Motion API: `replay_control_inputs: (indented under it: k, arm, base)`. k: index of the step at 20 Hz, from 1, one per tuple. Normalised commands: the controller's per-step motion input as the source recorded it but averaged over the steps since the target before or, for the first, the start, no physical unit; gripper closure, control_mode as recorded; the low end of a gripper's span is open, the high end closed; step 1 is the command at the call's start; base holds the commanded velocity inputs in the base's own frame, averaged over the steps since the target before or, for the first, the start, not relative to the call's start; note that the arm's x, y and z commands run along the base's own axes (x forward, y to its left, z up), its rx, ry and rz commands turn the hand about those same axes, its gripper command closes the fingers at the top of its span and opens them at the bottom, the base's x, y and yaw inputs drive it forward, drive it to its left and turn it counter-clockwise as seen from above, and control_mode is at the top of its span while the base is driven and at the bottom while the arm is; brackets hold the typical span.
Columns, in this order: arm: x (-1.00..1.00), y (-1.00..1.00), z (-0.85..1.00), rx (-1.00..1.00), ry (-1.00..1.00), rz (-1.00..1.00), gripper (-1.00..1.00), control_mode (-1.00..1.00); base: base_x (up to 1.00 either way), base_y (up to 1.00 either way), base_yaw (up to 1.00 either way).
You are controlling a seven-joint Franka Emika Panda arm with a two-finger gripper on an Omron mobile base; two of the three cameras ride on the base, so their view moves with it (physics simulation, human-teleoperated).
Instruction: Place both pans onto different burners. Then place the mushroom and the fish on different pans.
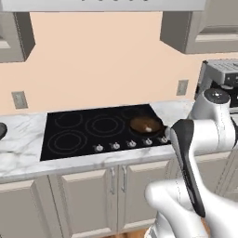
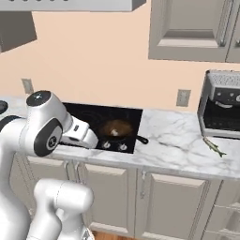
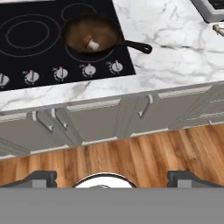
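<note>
Two dark fingertips of the gripper (image 3: 112, 177) rise at the bottom of the hand view, set wide apart with nothing between them, so the hand is released and carries nothing. It hangs out in front of the cabinets, over wooden floor (image 3: 131, 153), looking back at the counter.

On the glossy black cooktop (image 3: 26, 57), the brown pan (image 3: 91, 33) sits on the ring of the burner nearest the right edge, in the front row behind the silver knobs (image 3: 89, 69). Its long black handle (image 3: 135, 45) points right and reaches out over the white marble counter (image 3: 175, 43). The mushroom (image 3: 92, 43) lies inside this pan, white stem showing, so that half of the job looks done.

In the right base view, the fish (image 2: 214, 147) lies on the marble counter well to the right of the cooktop, just in front of a grey coffee machine (image 2: 222, 112). It is well back from the counter's front edge, with bare marble between it and the pan.

In the left base view, a dark rounded shape (image 1: 2, 130) sits at the far left edge on the counter; it may be the second pan, but too little shows to be sure. Three burner rings (image 1: 104, 124) to the left of the brown pan are bare, leaving plenty of room to set a second pan down.
</note>
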Motion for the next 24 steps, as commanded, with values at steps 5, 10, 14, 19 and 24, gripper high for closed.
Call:
replay_control_inputs:
  k: [5,10,14,19,24]
  arm:
    - [0.00,0.00,0.00,0.00,0.00,0.00,-1.00,1.00]
    - [0.00,0.00,0.00,0.00,0.00,0.00,-1.00,1.00]
    - [0.00,0.00,0.00,0.00,0.00,0.00,-1.00,1.00]
    - [0.00,0.00,0.00,0.00,0.00,0.00,-1.00,1.00]
    - [0.00,0.00,0.00,0.00,0.00,0.00,-1.00,1.00]
  base:
    - [-0.23,0.95,0.00]
    - [0.00,0.93,0.00]
    - [0.00,0.94,0.00]
    - [0.00,0.81,0.00]
    - [0.01,0.68,0.00]
